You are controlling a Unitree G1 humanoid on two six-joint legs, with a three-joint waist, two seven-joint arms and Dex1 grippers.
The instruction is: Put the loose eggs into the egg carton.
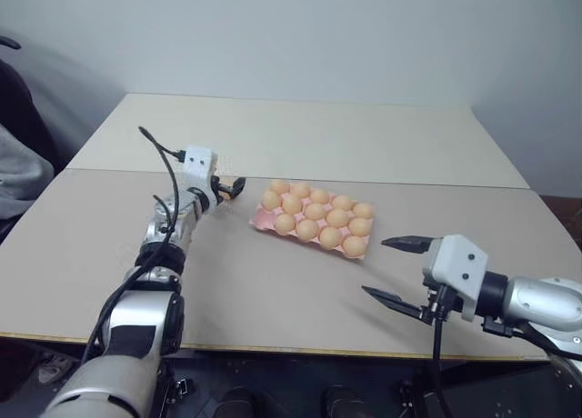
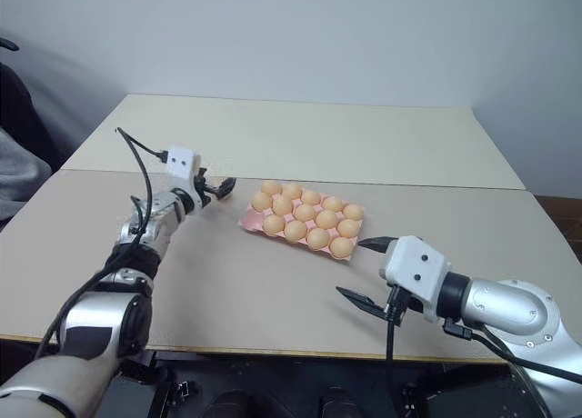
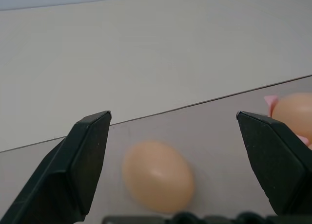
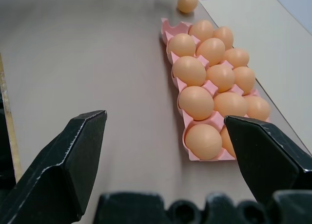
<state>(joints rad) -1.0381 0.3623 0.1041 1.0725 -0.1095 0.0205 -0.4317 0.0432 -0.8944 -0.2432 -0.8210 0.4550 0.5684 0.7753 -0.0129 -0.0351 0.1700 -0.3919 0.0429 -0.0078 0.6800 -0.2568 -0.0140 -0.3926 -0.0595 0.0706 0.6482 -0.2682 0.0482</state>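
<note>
A plain pale wall stands behind a beige bench (image 1: pixel 300 282) made of two tops butted together, with a seam running across it behind the work area. Near the middle of the nearer top lies the pink egg carton (image 1: pixel 262 220), set at a slant, its cups, in rows of three across, all filled with tan-orange eggs but the empty one at the near-left corner. One loose egg (image 3: pixel 157 176) rests on the bench just off the carton's far-left corner; in the right wrist view it shows beyond the carton's far end (image 4: pixel 186 2), partly under a black fingertip. The left gripper (image 1: pixel 227 189) reaches out level over the bench to that spot, its jaws spread wide with the loose egg lying low between them, untouched by either finger (image 3: pixel 80 165); a corner of the carton with an egg in it shows just beside the other finger. The right gripper (image 1: pixel 393 271) hovers well to the near-right of the carton, above the bench's front part, pointing toward the carton; its jaws are released and wide apart, grasping nothing, with the carton's length stretching away between its fingers (image 4: pixel 63 170).
</note>
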